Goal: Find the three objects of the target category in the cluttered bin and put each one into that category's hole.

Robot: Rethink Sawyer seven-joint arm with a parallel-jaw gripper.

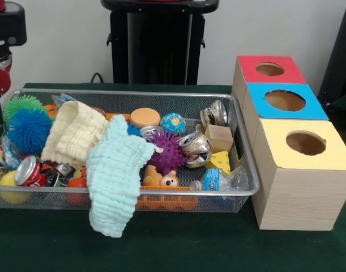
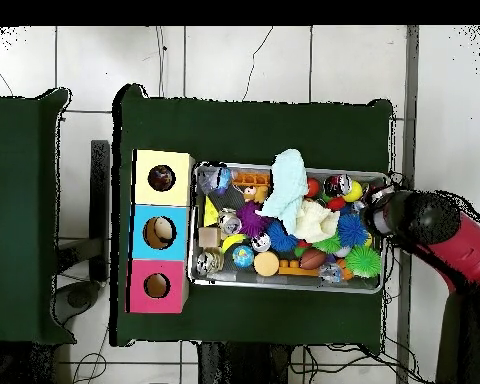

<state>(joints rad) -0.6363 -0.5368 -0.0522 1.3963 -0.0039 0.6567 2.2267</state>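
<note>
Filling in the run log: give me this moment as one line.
arm: at bin's end, gripper partly seen | bin: cluttered | mint cloth: draped over rim | yellow box: hole unobstructed

Worktop [image 2: 254, 125]: dark green, frame centre | Bin [image 2: 284, 284]: wire mesh, centre-right, filled with mixed toys and cans | Pale green cloth [image 2: 284, 185]: draped over bin's upper rim | Yellow-topped box, hole [image 2: 161, 178]: just left of bin, above blue-topped box [image 2: 159, 233] and red-topped box [image 2: 156, 286] | Arm [image 2: 439, 235]: red and black, at bin's right end.
</note>
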